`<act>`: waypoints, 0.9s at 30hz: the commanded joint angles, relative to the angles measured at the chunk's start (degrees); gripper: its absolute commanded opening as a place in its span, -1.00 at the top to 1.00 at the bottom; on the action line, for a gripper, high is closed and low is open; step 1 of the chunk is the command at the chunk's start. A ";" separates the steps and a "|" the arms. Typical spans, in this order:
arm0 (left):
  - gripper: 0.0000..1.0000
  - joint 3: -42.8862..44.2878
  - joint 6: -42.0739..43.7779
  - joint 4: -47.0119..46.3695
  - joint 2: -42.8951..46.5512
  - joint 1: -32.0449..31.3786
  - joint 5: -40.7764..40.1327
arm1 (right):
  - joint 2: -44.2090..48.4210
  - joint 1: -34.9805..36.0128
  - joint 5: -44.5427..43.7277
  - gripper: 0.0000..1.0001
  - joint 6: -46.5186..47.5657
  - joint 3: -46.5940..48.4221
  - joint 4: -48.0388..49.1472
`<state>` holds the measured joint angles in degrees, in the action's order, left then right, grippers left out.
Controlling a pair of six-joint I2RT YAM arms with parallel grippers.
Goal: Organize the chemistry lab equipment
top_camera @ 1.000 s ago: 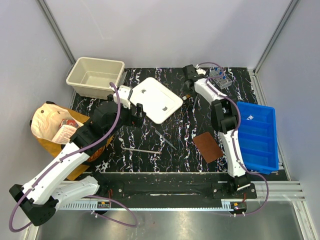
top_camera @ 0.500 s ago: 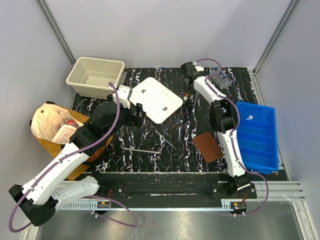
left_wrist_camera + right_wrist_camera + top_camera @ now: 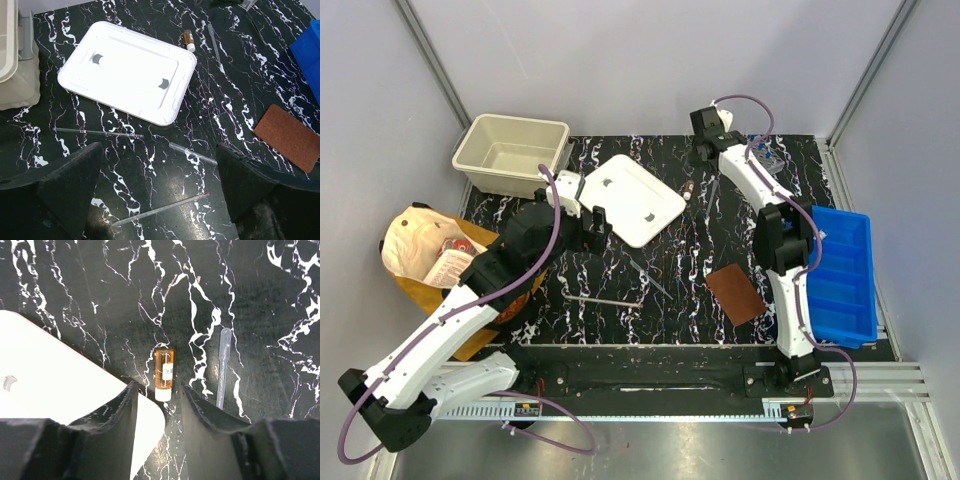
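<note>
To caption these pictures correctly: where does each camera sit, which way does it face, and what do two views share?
Top external: above, behind the bases, facing down on the black marbled table; left arm and right arm show.
Left wrist: faces down at the white rectangular plastic lid; open left gripper shows.
Right wrist: faces down at a slant at the small amber vial with white cap; right gripper shows.
Both wrist views share lid and vial.

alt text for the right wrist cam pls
An amber vial with a white cap lies on the black marbled table, seen through the open right gripper, which holds nothing. A clear pipette lies to its right; the corner of a white tray is at left.
</note>
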<state>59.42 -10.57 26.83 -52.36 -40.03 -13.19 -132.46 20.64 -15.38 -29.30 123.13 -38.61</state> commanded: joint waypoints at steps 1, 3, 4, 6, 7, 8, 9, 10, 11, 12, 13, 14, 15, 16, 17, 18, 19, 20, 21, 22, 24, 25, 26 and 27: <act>-0.98 -0.53 -0.07 -3.10 -0.20 0.13 0.27 | 1.16 0.54 1.92 0.06 2.67 0.09 2.05; -0.98 -0.44 -0.07 -3.10 -0.20 0.13 0.10 | -0.59 0.54 2.37 0.01 2.23 1.14 1.52; -0.98 -0.53 -0.07 -3.10 -0.11 0.22 0.01 | -1.30 0.54 2.37 0.00 2.14 1.49 1.35; -0.98 -0.53 -0.07 -3.19 -0.11 0.13 -0.08 | -2.88 0.54 2.46 -0.01 2.05 2.98 1.00; -0.98 -0.62 -0.07 -3.19 -0.11 0.13 0.01 | -3.93 0.54 2.46 -0.01 2.05 3.78 0.65; -0.98 -0.53 0.02 -3.19 -0.11 0.13 0.01 | -4.73 0.45 2.02 -0.02 2.14 4.65 0.21; -0.98 -0.53 0.02 -3.19 -0.11 0.13 0.01 | -5.52 0.54 1.93 -0.02 2.14 5.27 -0.06; -0.98 -0.53 0.02 -3.10 -0.11 0.13 0.01 | -6.31 0.54 1.76 -0.02 2.23 5.80 -0.32; -0.98 -0.53 0.02 -3.19 -0.11 0.13 0.01 | -7.10 0.62 1.23 -0.01 2.23 6.50 -1.02; -0.98 -0.53 0.02 -3.10 -0.11 0.22 0.18 | -7.72 0.54 1.14 -0.01 2.23 6.94 -1.38; -0.98 -0.44 0.02 -3.10 -0.11 0.13 0.10 | -8.77 0.54 1.14 0.00 2.32 7.30 -1.64; -0.98 -0.44 0.02 -3.10 -0.20 0.13 0.01 | -9.30 0.54 1.66 0.00 2.40 7.65 -1.56; -0.98 -0.53 0.02 -3.19 -0.11 0.13 0.01 | -10.09 0.54 2.54 0.01 2.67 8.09 -1.56; -0.98 -0.44 0.02 -3.10 -0.03 0.13 0.09 | -11.05 0.54 2.72 0.02 2.49 8.79 -1.99; -0.98 -0.53 0.02 -3.19 -0.02 0.13 0.01 | -11.67 0.54 2.72 0.03 2.49 9.58 -2.69; -0.98 -0.44 0.02 -3.19 -0.02 0.13 -0.08 | -12.37 0.54 2.55 0.04 2.49 10.37 -3.39; -0.98 -0.44 0.02 -3.19 -0.02 0.13 -0.08 | -12.81 0.62 2.37 0.06 2.49 10.81 -3.75; -0.98 -0.44 0.11 -3.19 -0.02 0.22 -0.08 | -13.34 0.63 2.28 0.07 2.49 11.08 -4.10; -0.98 -0.44 0.11 -3.19 -0.11 0.13 -0.17 | -13.52 0.63 2.54 0.10 2.58 11.16 -4.10; -0.98 -0.44 0.11 -3.19 -0.20 0.13 -0.08 | -13.52 0.63 2.46 0.11 2.75 11.17 -4.28; -0.98 -0.44 0.11 -3.19 -0.20 0.13 -0.08 | -13.87 0.54 2.20 0.15 2.93 11.17 -4.72; -0.98 -0.44 0.11 -3.19 -0.29 0.13 0.01 | -13.96 0.54 2.02 0.16 2.93 11.34 -4.89; -0.98 -0.36 0.02 -3.10 -0.29 0.13 0.01 | -14.14 0.62 1.84 0.18 3.11 11.60 -5.33; -0.98 -0.44 0.11 -3.10 -0.20 0.13 -0.08 | -14.31 0.54 1.32 0.20 3.28 11.87 -5.86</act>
<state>59.00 -10.57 26.81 -52.64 -40.03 -13.26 -146.47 20.69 -13.37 -27.00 131.79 -42.76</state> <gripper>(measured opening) 0.988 0.416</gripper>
